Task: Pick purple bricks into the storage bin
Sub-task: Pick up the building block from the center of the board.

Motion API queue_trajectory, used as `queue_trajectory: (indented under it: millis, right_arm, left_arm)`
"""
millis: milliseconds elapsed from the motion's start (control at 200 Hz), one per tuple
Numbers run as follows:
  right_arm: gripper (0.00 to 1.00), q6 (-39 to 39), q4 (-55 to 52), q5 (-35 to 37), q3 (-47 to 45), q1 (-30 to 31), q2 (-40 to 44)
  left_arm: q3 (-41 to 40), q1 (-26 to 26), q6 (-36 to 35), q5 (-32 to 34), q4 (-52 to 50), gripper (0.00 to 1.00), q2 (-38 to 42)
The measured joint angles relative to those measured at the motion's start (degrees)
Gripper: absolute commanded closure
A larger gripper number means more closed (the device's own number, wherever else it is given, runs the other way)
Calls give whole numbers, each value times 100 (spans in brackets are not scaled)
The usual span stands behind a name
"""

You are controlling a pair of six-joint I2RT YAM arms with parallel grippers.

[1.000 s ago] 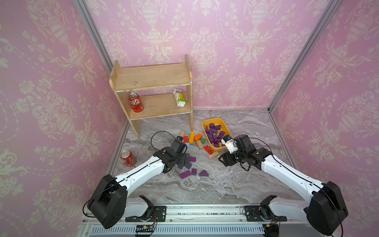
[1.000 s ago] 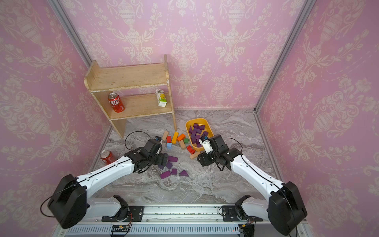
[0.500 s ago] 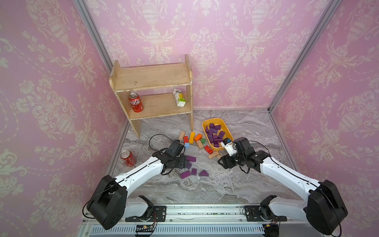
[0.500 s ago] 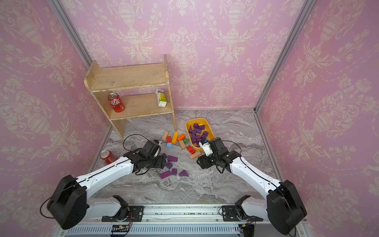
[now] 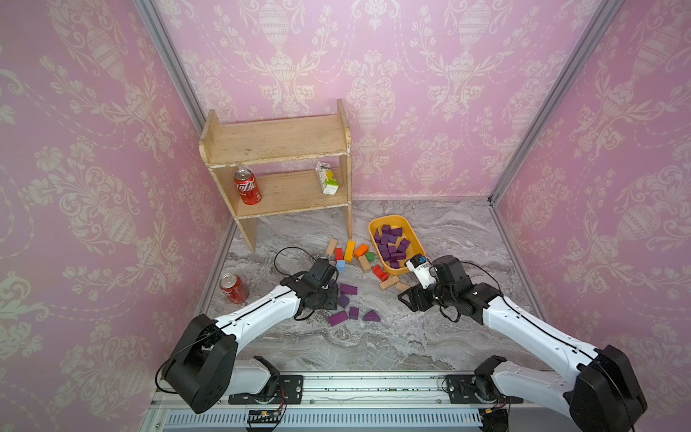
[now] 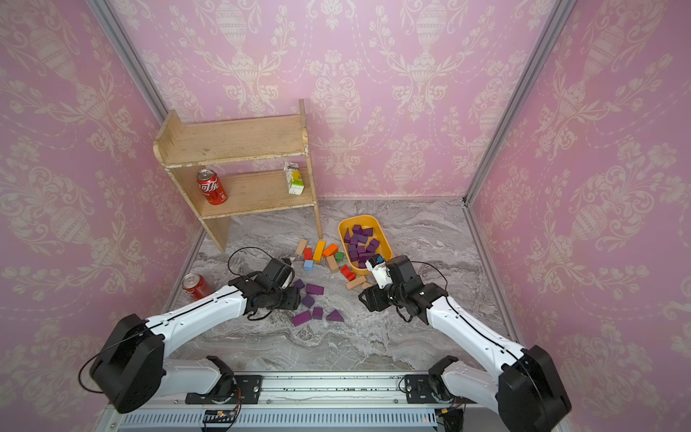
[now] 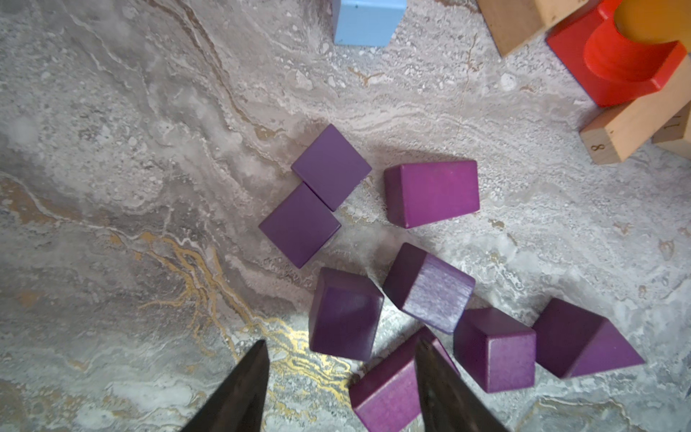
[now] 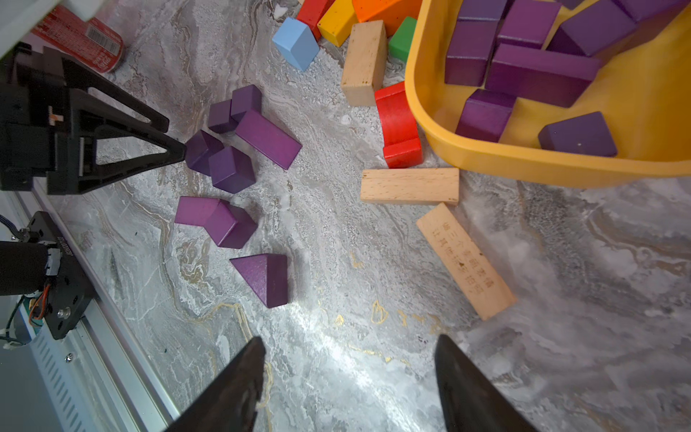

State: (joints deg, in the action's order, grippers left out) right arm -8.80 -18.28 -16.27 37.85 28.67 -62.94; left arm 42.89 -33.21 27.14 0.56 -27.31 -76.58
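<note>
The right gripper [image 8: 347, 338] hangs over the marble floor [image 8: 374, 262], jaws apart with nothing between them. Beyond it a yellow bin [image 8: 486, 164] holds purple bricks [image 8: 538, 71]. Other loose bricks [image 8: 232, 168] lie scattered on the floor, and the left gripper [image 8: 175, 138] has one tip at the edge of one. Two tan blocks [image 8: 409, 186] and a red block [image 8: 398, 123] lie just beside the bin.
</note>
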Motion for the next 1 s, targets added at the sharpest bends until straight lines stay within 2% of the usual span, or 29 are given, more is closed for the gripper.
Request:
queue_trajectory:
  millis: [165,365,535,1001]
  right_arm:
    - [26,-24,-2,-7,-140,-2,254]
    - [27,-26,-4,-4,-144,0,269]
    - [27,-50,4,-2,-168,0,284]
    - [27,-197,0,42,-284,0,284]
  left_arm:
    - [0,0,-92,26,72,42,-105]
    - [-4,0,-175,24,205,43,-525]
    - [-177,0,-249,79,385,44,-555]
    - [-197,-2,-588,295,765,55,-898]
